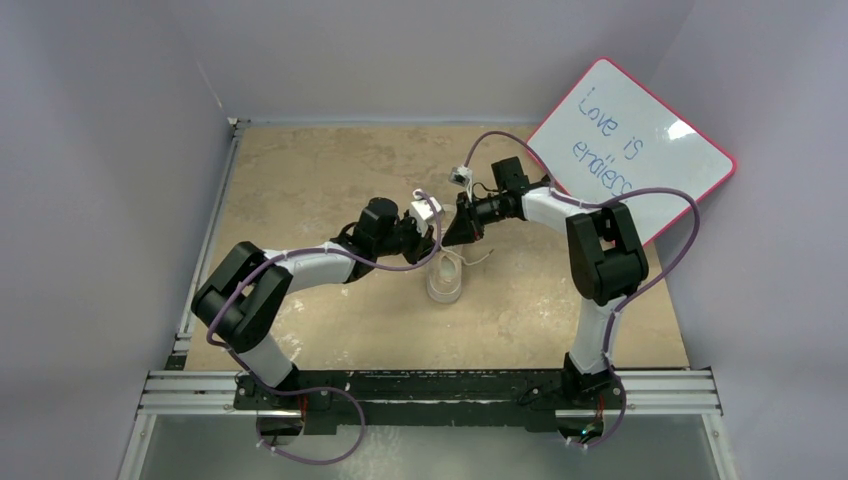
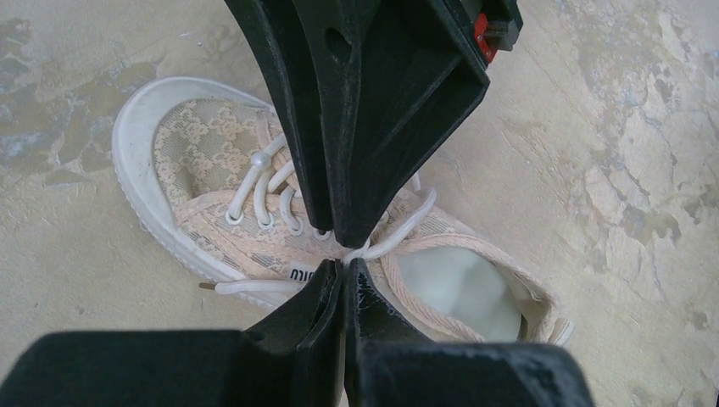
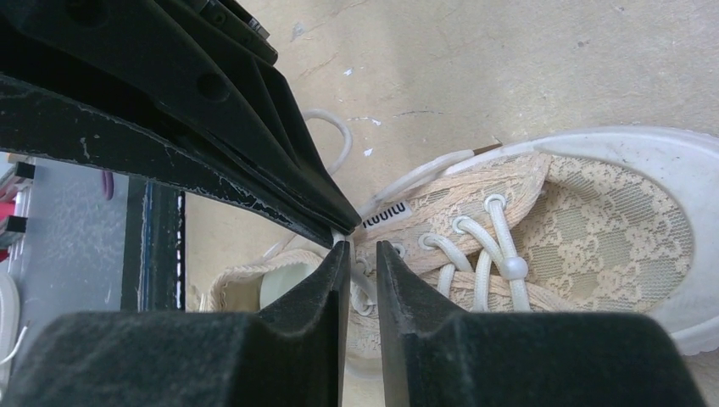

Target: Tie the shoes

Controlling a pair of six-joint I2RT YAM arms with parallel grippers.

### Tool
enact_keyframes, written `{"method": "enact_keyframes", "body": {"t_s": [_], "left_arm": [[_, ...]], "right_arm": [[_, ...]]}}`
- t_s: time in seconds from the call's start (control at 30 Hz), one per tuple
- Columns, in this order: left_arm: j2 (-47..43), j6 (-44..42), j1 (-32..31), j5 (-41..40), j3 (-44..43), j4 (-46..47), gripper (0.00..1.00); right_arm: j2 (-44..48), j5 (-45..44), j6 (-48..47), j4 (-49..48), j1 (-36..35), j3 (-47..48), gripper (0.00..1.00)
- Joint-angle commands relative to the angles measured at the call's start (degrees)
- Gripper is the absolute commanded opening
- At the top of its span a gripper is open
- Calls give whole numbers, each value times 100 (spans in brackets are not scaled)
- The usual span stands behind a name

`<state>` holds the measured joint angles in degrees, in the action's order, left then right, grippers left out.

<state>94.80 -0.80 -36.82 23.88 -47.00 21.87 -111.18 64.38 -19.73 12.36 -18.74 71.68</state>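
A cream low-top sneaker lies on the table, toe away from the arms' bases; it also shows in the left wrist view and the right wrist view. Both grippers meet tip to tip just above its top eyelets. My left gripper is shut, with a cream lace running out from its tips. My right gripper stands with a narrow gap between its jaws and nothing pinched in it. A loose lace end lies beside the sole.
A pink-framed whiteboard with writing leans at the back right, behind the right arm. Grey walls close in the tan table on three sides. A metal rail runs along the near edge.
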Motion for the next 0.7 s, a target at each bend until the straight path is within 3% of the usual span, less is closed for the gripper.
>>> {"method": "enact_keyframes", "body": {"t_s": [0.0, 0.27, 0.37, 0.53, 0.67], "left_arm": [[-129, -186, 27, -15, -131, 266, 0], [-129, -216, 26, 11, -130, 248, 0], [-145, -202, 30, 9, -133, 267, 0], [-138, -167, 26, 37, -130, 294, 0], [-76, -113, 26, 4, -156, 192, 0]], "right_arm": [[156, 348, -137, 81, -42, -66, 22], [255, 490, -5, -65, -48, -155, 24], [245, 369, 26, -123, -50, -145, 18], [185, 450, 114, -37, -37, -18, 0], [363, 428, 299, -118, 34, -7, 0]]}}
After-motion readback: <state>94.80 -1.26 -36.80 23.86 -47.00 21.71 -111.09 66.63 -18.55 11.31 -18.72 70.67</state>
